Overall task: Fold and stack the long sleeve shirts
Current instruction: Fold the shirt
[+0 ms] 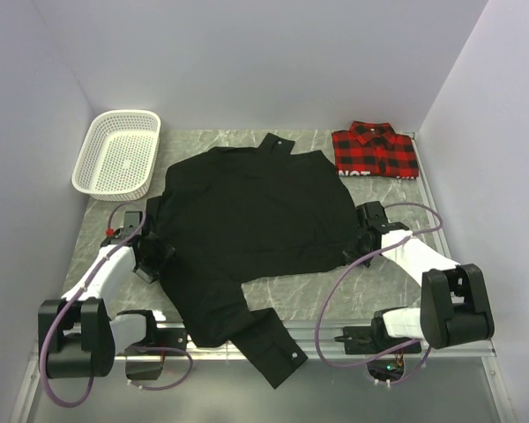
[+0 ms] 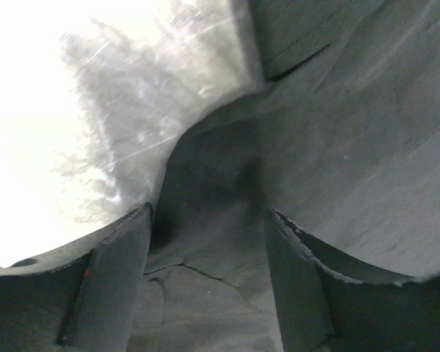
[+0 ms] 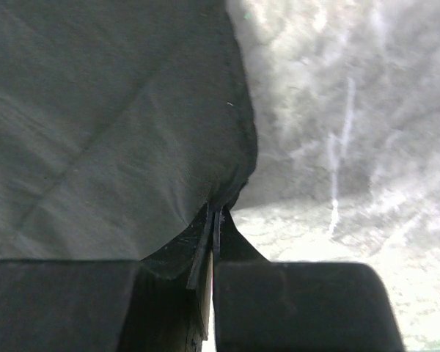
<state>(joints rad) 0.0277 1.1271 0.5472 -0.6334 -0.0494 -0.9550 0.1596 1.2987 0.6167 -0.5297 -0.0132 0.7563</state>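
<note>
Black shirt [image 1: 256, 211] lies spread flat on the marbled surface [image 1: 370, 291], its right edge pinched between the closed fingers of the right hand [image 3: 214, 220]. The left hand [image 2: 207, 220] stands with fingers apart, dark cloth from the shirt's left edge bunched between them. Bare surface shows just outside each hand. Beyond the right hand sits the folded plaid shirt [image 1: 376, 151], apart from the black one; beyond the left hand, a white basket [image 1: 119, 154]. One sleeve trails over the near edge between the hands.

Top view: high behind arms, down over whole table [image 1: 194, 145]. Wrist views: close-up on black shirt [image 1: 256, 211] edges, shared overhead.
</note>
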